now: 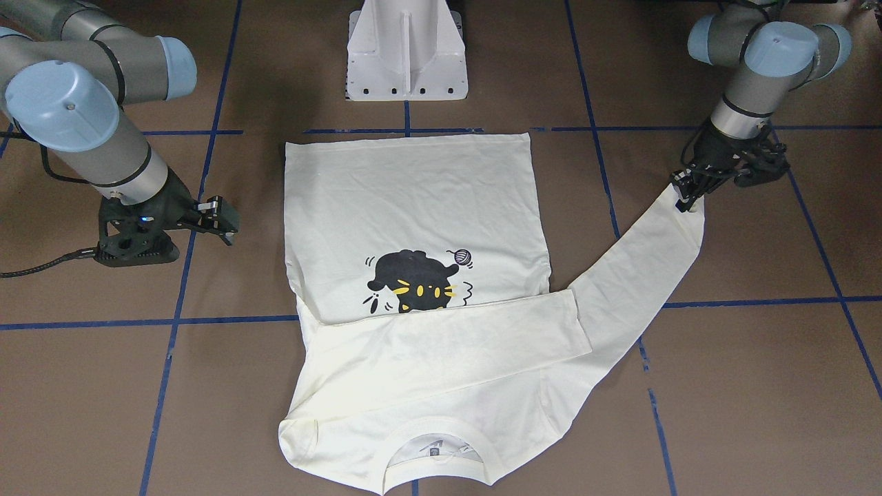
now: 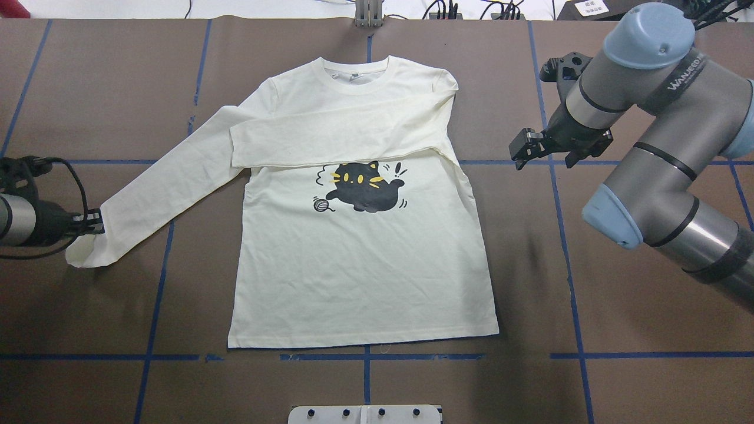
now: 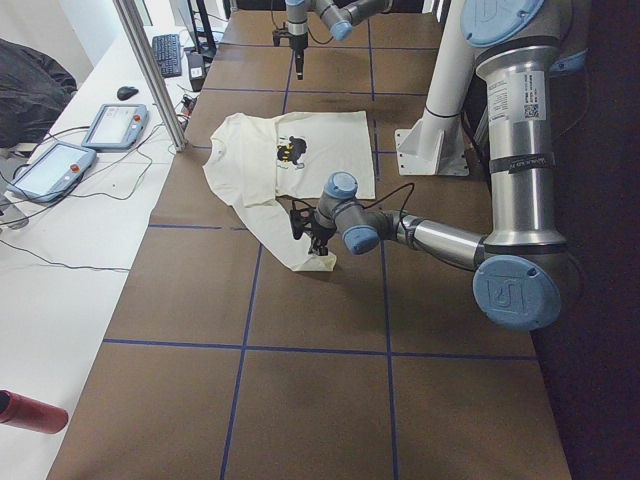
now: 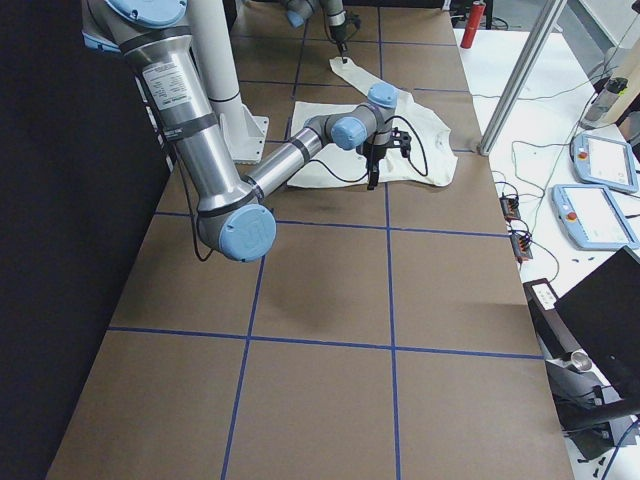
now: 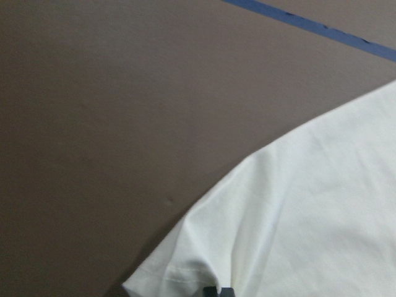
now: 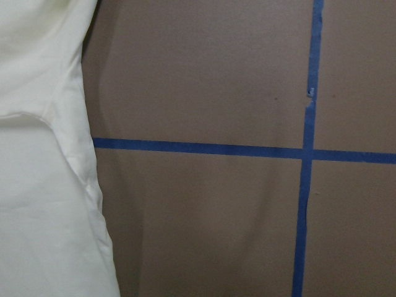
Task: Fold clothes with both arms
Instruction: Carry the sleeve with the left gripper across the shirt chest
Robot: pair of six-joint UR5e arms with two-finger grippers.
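The cream-white shirt lies flat on the brown table with its black cat print facing up. One sleeve is folded across the chest, just above the print. The other sleeve stretches out toward my left side. My left gripper is shut on that sleeve's edge near the cuff; the left wrist view shows the cuff cloth right at the fingertips. My right gripper stands open and empty beside the shirt's other shoulder, apart from the cloth.
The white pedestal base stands just behind the shirt's hem. Blue tape lines cross the table. A white side bench with teach pendants and a keyboard runs along the far side. A red cylinder lies on that bench.
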